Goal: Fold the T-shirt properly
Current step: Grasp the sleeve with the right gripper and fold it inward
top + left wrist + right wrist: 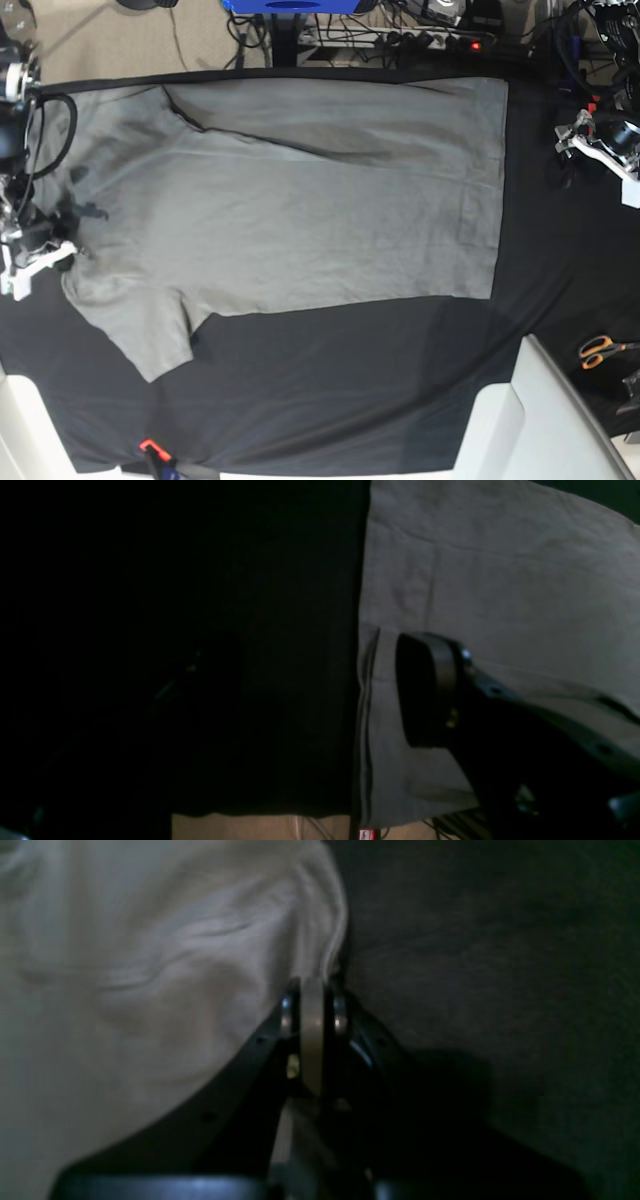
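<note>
One gripper, the right gripper (pixel 312 1005), is clamped on the T-shirt (pixel 300 200) collar edge for folding; the left gripper (pixel 430 690) hangs apart over the hem.

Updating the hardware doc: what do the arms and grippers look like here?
In the wrist views each gripper, right gripper and left gripper, has black curved fingers with small metal screw heads and a brass-coloured fitting. From the base view, both arm ends show white brackets on dark bodies, with a black cable looping at the right arm.
</note>
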Available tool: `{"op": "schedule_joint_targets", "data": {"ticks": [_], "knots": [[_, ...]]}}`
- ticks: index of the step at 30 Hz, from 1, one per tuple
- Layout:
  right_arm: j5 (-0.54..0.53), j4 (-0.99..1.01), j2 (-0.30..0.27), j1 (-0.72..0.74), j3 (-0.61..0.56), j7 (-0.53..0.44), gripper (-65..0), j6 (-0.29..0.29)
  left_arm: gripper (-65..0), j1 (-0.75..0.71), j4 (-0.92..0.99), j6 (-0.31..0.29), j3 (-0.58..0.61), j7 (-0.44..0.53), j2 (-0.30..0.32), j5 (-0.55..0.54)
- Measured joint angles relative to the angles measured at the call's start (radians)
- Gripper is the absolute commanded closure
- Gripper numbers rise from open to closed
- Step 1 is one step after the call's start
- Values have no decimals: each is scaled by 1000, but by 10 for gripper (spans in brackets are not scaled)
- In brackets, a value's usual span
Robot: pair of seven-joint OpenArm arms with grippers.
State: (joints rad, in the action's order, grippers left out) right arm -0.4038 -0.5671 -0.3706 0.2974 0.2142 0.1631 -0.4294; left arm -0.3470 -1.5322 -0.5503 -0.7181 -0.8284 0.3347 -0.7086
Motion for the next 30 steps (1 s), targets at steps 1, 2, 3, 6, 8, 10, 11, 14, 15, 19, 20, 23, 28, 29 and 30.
{"op": "schedule_joint_targets", "data": {"ticks": [1,2,3,6,8,10,11,14,15,19,20,23,28,29,30], "knots": [[1,-29,5,-13,34,21,0,4,-456,0,0,1,0,-1,0,1],[5,-61,8,-26,61,41,0,4,-456,0,0,0,0,-1,1,0],[6,-98,11,-41,81,71,0,3,-456,0,0,0,0,0,0,0],[12,-209,23,-85,118,147,0,3,-456,2,0,0,0,-2,0,0],[4,-287,32,-116,120,194,0,3,-456,4,0,0,0,-3,1,0],[6,-370,56,-142,142,269,0,2,-456,7,0,0,0,-3,0,0],[-4,-404,69,-153,166,306,0,-3,-456,6,0,0,0,-3,0,0],[5,-500,106,-195,233,406,0,2,-456,6,0,0,0,-3,1,1],[6,-533,113,-214,246,422,0,4,-456,7,0,0,0,-3,1,0],[12,-674,135,-283,269,507,0,3,-456,9,0,0,0,-2,1,0],[13,-711,143,-294,270,529,0,5,-456,9,0,0,0,-3,1,1],[0,-780,181,-312,299,581,0,0,-456,9,0,0,0,-3,0,0],[12,-890,217,-381,346,656,0,3,-456,9,0,0,0,-3,0,0],[11,-908,219,-392,347,662,0,2,-456,9,0,0,0,-3,1,0],[8,-925,220,-400,347,666,0,3,-456,9,0,0,0,-3,1,0]]}}
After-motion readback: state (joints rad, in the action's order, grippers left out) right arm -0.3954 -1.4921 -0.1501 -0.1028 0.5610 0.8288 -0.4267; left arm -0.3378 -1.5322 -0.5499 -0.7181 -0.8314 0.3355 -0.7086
